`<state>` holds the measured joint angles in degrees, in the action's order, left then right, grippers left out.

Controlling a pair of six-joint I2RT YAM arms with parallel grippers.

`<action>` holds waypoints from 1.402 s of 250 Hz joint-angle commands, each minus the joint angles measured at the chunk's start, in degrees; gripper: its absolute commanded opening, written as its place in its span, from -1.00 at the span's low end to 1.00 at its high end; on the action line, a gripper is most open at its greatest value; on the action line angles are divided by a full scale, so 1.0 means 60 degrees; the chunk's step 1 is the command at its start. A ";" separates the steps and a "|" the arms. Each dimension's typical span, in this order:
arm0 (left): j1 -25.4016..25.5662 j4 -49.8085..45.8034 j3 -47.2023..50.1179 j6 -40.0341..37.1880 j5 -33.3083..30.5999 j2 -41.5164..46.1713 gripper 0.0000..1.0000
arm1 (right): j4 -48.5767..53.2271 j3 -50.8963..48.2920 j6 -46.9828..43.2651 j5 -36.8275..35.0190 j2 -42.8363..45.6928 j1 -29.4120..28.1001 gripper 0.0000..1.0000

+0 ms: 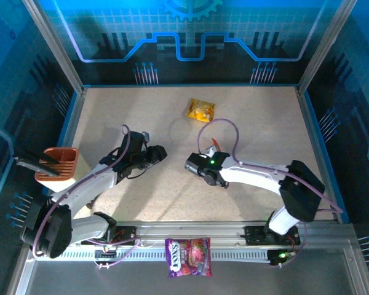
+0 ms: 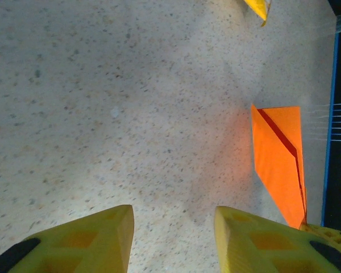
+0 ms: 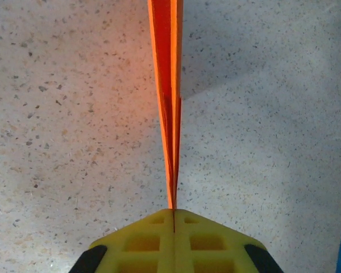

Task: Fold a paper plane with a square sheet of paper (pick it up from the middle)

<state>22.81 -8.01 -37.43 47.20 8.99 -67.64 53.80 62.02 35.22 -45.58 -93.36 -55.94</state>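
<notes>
The square sheet of paper is folded into a slim pointed orange paper plane (image 3: 169, 85), which I see edge-on in the right wrist view. My right gripper (image 3: 174, 211) is shut on its near end, holding it upright above the table. From the top, the right gripper (image 1: 213, 150) is near the table's middle, and a sliver of the plane (image 1: 217, 142) shows above it. In the left wrist view the plane (image 2: 275, 159) shows its flat side with a diagonal crease, off to the right. My left gripper (image 2: 173, 227) is open over bare table with nothing between its fingers; from the top, the left gripper (image 1: 158, 152) is apart from the plane, to its left.
A glossy yellow snack packet (image 1: 200, 110) lies at the back middle of the table. A purple printed bag (image 1: 188, 257) rests on the front rail. An orange-brown holder (image 1: 56, 165) stands at the left edge. A blue wall edge (image 2: 328, 114) runs well behind the plane.
</notes>
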 commanded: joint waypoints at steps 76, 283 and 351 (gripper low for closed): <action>-0.0201 -0.1044 0.0284 -0.0317 0.0100 0.1024 -0.14 | 0.0700 0.1681 0.1938 0.2775 -0.2696 -0.1377 -0.75; -0.0212 -0.2318 0.0049 -0.0465 0.0076 0.1648 -0.02 | -0.1225 0.1683 0.1541 0.4084 -0.1283 -0.1150 0.24; -0.0212 -0.1631 0.0200 -0.0112 0.0365 0.1392 -0.03 | -0.3888 -0.0282 0.0940 0.4741 0.0741 0.0076 0.28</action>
<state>21.91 -20.08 -36.25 45.10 9.89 -58.46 40.23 66.30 43.31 -20.23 -94.56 -59.90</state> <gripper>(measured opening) 0.488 0.651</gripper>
